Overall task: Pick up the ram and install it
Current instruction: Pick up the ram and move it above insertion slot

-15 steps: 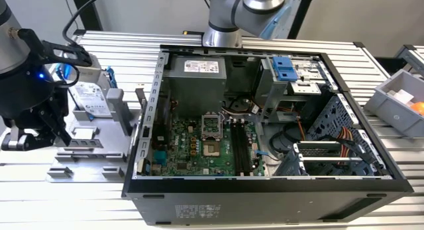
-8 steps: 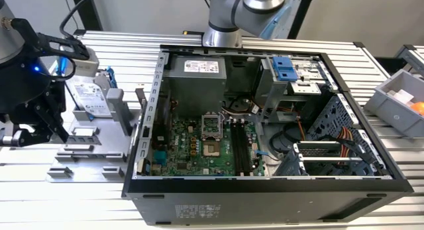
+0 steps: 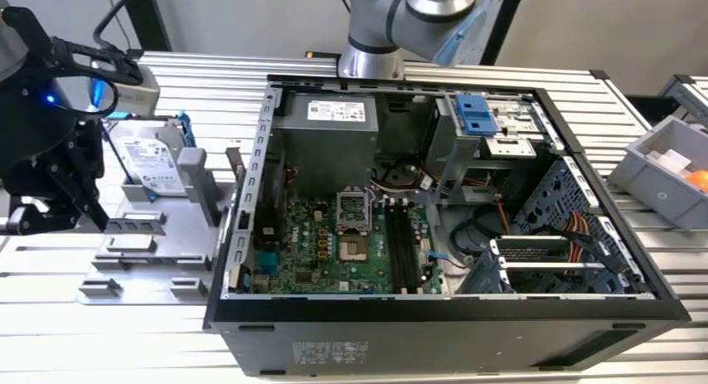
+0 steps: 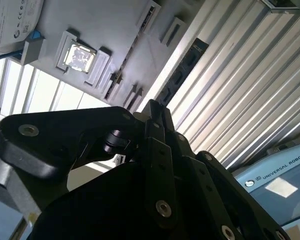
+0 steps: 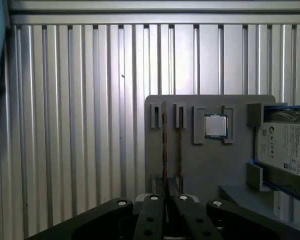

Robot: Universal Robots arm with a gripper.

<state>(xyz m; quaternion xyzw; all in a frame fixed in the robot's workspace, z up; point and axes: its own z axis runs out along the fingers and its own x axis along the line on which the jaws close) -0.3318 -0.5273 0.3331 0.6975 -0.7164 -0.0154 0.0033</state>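
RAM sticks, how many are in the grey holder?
1. One ram stick stands on edge in a slot of the grey holder; the second ram stick is held in the gripper.

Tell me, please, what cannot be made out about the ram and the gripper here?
- Ram: first wrist view, edge-on in the gripper; chips and label hidden.
- One end of it: same view, behind the gripper.
- Drive: same view, cut off by the picture's edge.
- Tray's side at the exterior view's left: covered by the gripper.
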